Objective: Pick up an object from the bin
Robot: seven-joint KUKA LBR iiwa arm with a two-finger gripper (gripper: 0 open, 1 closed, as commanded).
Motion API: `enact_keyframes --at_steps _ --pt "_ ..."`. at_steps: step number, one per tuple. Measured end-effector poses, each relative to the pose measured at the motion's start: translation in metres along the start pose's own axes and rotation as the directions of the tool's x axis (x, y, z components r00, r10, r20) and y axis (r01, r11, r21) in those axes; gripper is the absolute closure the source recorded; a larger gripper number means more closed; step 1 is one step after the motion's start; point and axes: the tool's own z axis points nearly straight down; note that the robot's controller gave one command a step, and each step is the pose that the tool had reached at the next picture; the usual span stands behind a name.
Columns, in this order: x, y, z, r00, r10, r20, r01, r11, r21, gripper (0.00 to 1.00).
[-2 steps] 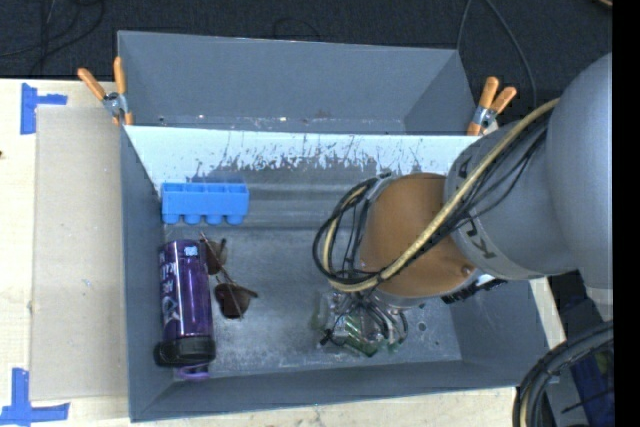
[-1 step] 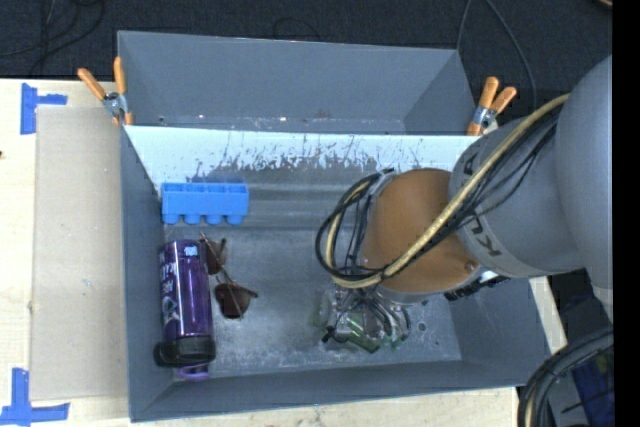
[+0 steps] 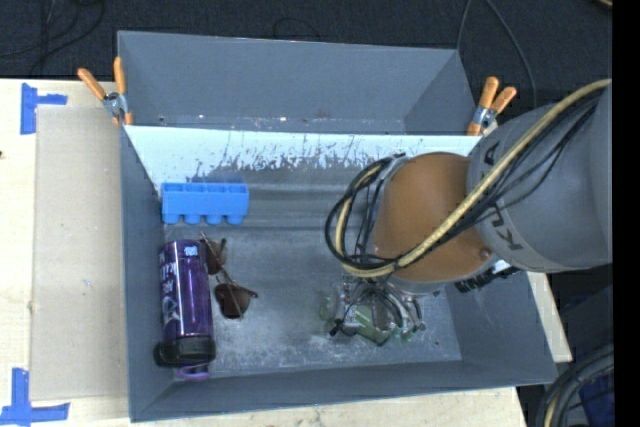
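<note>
From my station I see the arm point(image 3: 545, 185) reaching in from the right, its orange wrist cover point(image 3: 425, 210) and looped cables point(image 3: 352, 225) hanging over the right half of the grey bin point(image 3: 290, 85). The jaws are down at the bin floor, near the front wall and right of centre. They sit on a small greenish thing point(image 3: 384, 334) of tangled shape that I cannot identify. The wrist hides the jaws, so I cannot tell whether they are wide, narrow or closed on it. Well apart, on the left side, a purple bottle point(image 3: 187, 300) with a black cap lies lengthwise along the left wall. Dark sunglasses point(image 3: 226, 283) lie just beside it on its right. A blue toothed block point(image 3: 205, 203) lies just behind both, by the back slope.
</note>
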Motion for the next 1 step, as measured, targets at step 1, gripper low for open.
enact_keyframes --at_steps 1 --pt "-0.0016 0.0004 -0.0335 1.0 0.001 0.005 -0.001 1.0 -0.001 1.0"
